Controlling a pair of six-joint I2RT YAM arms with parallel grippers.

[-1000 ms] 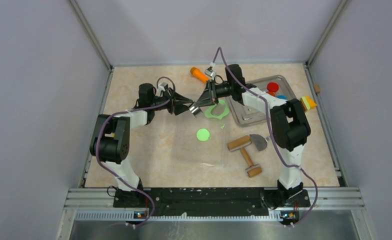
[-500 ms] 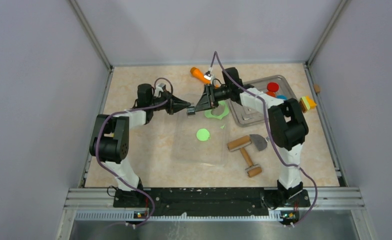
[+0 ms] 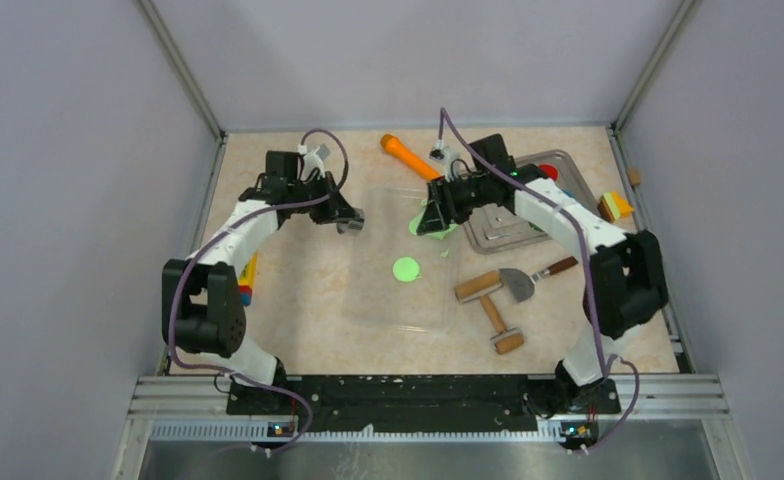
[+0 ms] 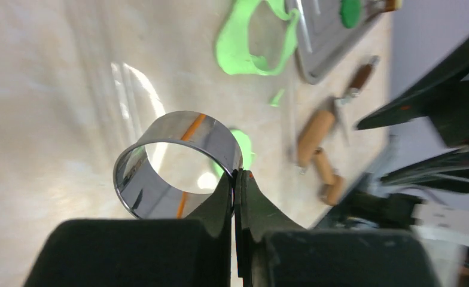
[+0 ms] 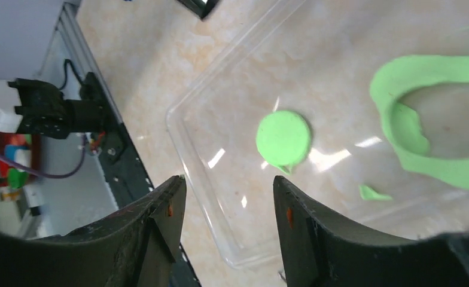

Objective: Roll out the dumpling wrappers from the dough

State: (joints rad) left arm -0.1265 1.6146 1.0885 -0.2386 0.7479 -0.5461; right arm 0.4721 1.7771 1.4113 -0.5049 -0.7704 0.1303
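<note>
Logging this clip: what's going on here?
The left gripper, jaws shut, holds a metal ring cutter by its wall. The right gripper hovers with jaws open over the clear mat, near the dough sheet with a hole cut through it. One round wrapper lies on the mat; a rolling pin lies beside it.

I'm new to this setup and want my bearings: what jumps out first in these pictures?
The shiny metal ring cutter stands out, pinched by its wall in the shut left pincer, near the far left corner of the clear mat. On the mat lie a round lime-green dumpling wrapper and, farther back, the dough sheet with a large hole. The open right pincer hovers over them.
</note>
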